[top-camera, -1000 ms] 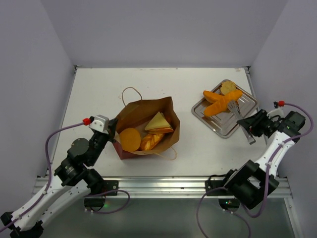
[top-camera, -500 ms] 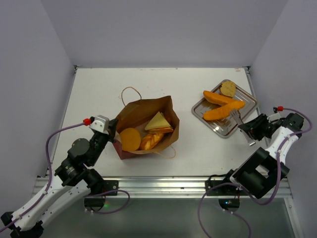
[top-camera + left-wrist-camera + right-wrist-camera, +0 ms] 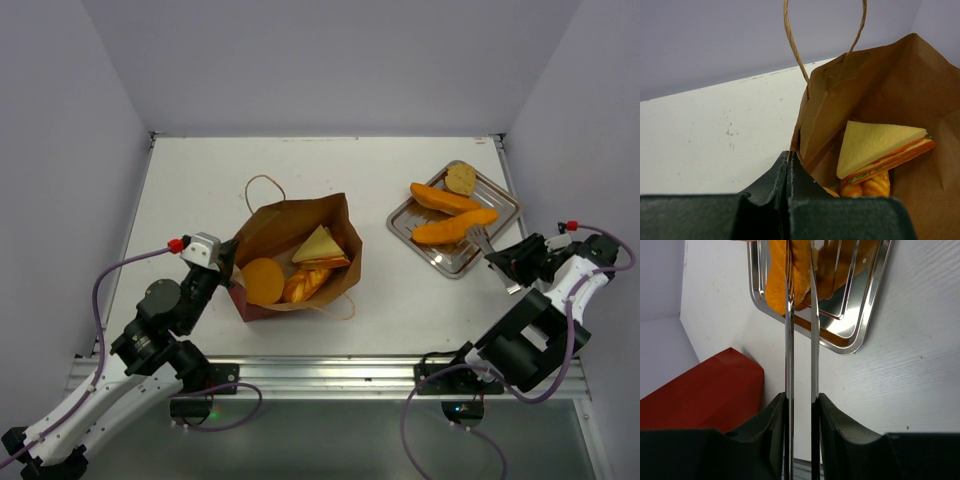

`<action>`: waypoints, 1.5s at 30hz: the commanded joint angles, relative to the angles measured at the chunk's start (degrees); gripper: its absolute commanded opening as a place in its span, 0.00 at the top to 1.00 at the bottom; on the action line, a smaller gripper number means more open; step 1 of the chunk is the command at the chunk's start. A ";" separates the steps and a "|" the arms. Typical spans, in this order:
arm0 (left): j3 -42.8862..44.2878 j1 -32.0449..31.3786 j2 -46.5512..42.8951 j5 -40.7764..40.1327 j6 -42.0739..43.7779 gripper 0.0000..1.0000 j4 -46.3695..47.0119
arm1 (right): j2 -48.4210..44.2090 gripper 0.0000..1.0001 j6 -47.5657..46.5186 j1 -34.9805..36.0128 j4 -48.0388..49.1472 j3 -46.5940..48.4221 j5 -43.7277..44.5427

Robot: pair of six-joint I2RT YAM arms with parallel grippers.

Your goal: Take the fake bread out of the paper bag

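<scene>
Top view: the left gripper [image 3: 225, 262] is clamped shut at the bag's [image 3: 290, 225] left rim, and the bag lies open-mouthed on the table [image 3: 200, 190]. Just beyond its fingertips, inside the bag, sit a round bun [image 3: 263, 280], a loaf [image 3: 305, 285] and a sandwich [image 3: 320, 245]. One handle [image 3: 262, 185] loops out past the bag's far edge. There is bare table ahead of this gripper and to its left, up to the wall. The right gripper [image 3: 507, 262] grips tongs [image 3: 480, 240], which reach forward over the near edge of the tray [image 3: 455, 260] to the nearer orange piece. Two long orange pieces [image 3: 455, 228] and a round piece [image 3: 461, 177] lie on the tray. The side wall is close on this gripper's right, and open table separates it from the bag.

Left wrist: the left gripper [image 3: 788, 170] has its fingers pressed together, and the bag's [image 3: 890, 85] paper edge runs into the pinch. The sandwich [image 3: 880, 145] lies ahead and to the right with the loaf [image 3: 865, 186] under it. The handle [image 3: 795, 50] arcs straight ahead. White table [image 3: 715, 130] is open to the left.

Right wrist: the right gripper [image 3: 800, 400] squeezes the tongs [image 3: 788, 340], whose blades run nearly parallel. The blades pass over the tray's [image 3: 860, 335] rim to an orange piece [image 3: 777, 285]; I cannot tell whether they touch it. The bag's [image 3: 705, 390] red side is at the lower left, apart from the tray. There is clear table [image 3: 910, 365] to the right.
</scene>
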 commanded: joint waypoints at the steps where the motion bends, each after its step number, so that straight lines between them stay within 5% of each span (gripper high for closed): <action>1: -0.08 -0.09 -0.28 0.65 1.30 1.00 3.33 | -0.91 0.68 -0.71 -0.38 -0.36 1.50 -2.58; 19: 0.18 -0.09 -0.28 1.00 1.30 1.00 3.33 | -0.12 0.58 -3.87 -0.38 -2.91 2.82 -6.71; 32: 3.51 -0.09 3.23 7.50 6.92 1.00 9.31 | -2.48 0.65 -44.11 5.32 -33.64 14.50 -25.26; 45: 5.28 -0.09 10.69 9.70 10.52 1.00 15.81 | -26.92 0.65 -41.22 16.84 -20.05 19.86 -25.00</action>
